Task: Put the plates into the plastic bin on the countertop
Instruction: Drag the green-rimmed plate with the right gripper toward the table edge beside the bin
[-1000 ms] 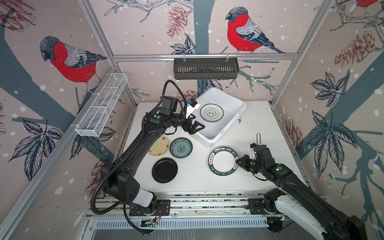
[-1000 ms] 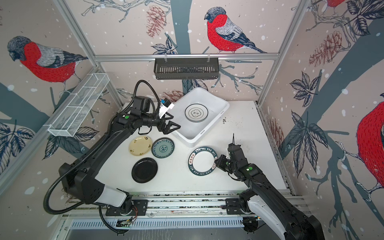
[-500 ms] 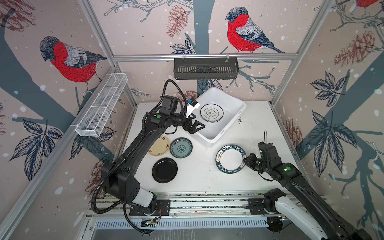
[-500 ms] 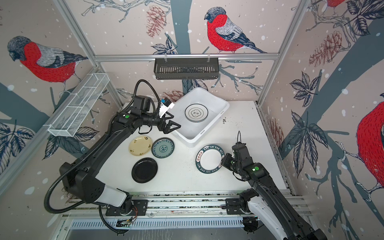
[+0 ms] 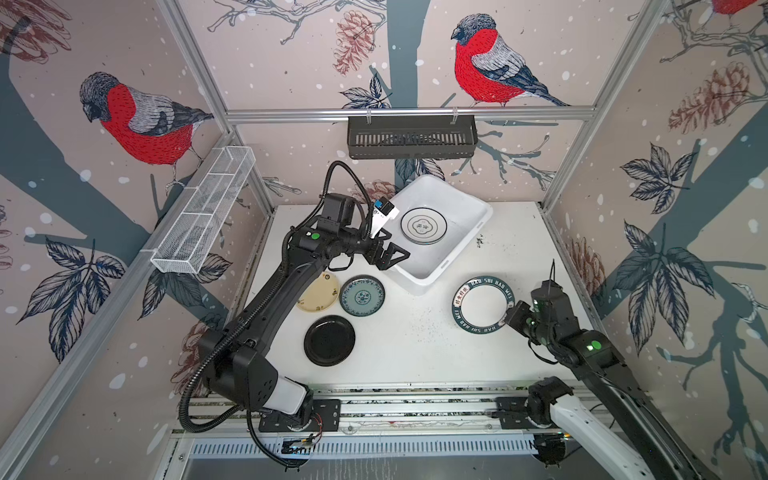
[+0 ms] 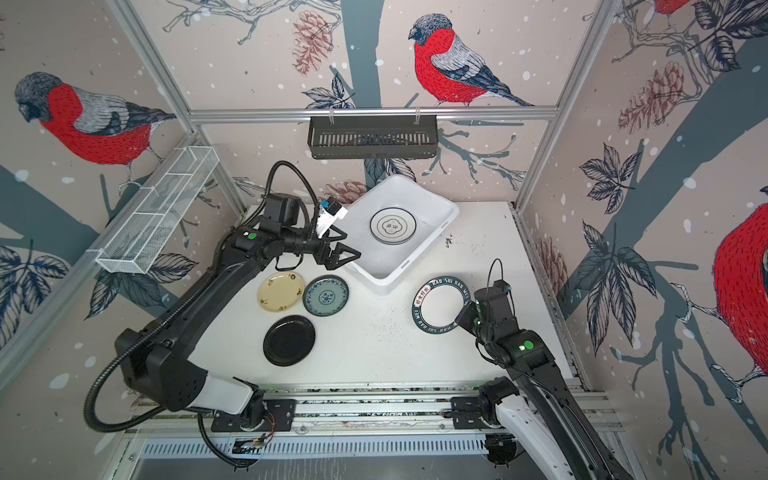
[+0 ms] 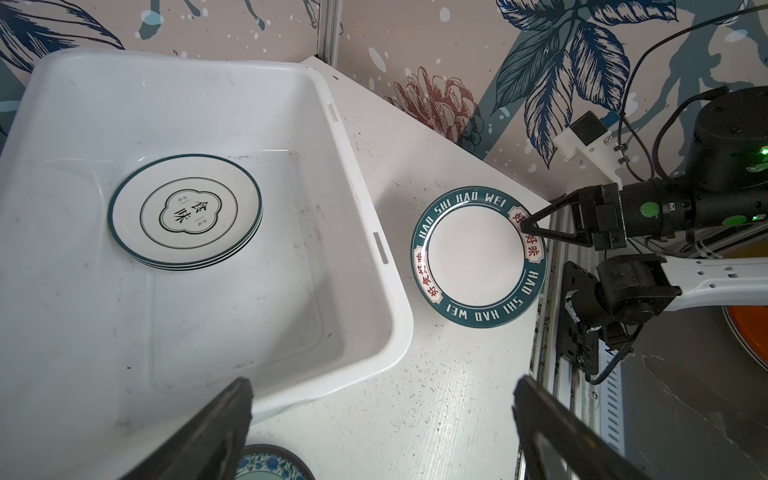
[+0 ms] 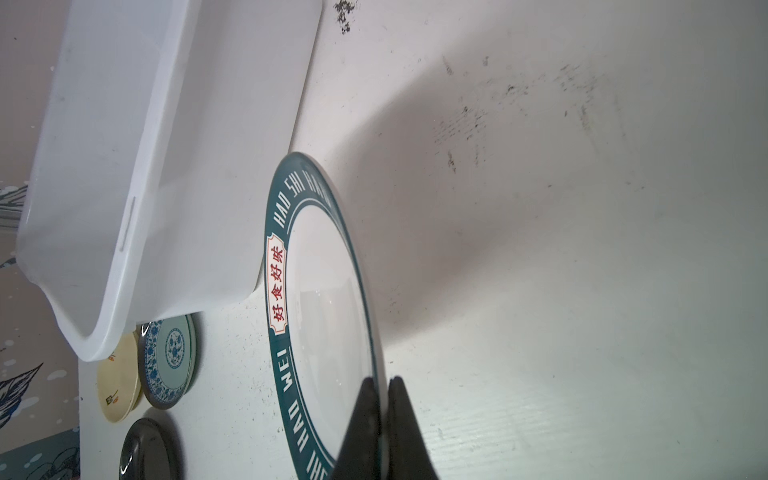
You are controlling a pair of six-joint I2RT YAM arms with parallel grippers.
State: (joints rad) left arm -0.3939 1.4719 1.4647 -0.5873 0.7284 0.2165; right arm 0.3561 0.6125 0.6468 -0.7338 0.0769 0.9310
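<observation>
Trouble looks slight on the left, where the left fingers [image 7: 220, 424] hang wide apart and empty over the bin's near rim. A straight drop from there could knock the bin [image 5: 461, 245] askew. Just beside them the cream plate [image 5: 319, 293], teal plate [image 5: 362, 296] and black plate [image 5: 329, 340] lie flat on the tabletop [image 5: 415, 353], not yet packed. Inside the bin a small stack topped by the emblem plate [image 5: 424, 225] sits toward the far wall, so the next plate could land half on it and tip or chip. The real risk is to the right. The lettered plate [image 5: 483, 304] sits near the bin without touching it, close to the tabletop's edge, and the right fingers [image 8: 365, 415] are clamped together on a thin bit of its rim. With a pinch that far out, the whole plate hangs off it like a lever, and I'd expect the glazed rim to swivel or slip as it rises. It could fall on the tabletop or go over the edge, and its low side might catch the bin's wall. I cannot tell whether it is off the surface.
</observation>
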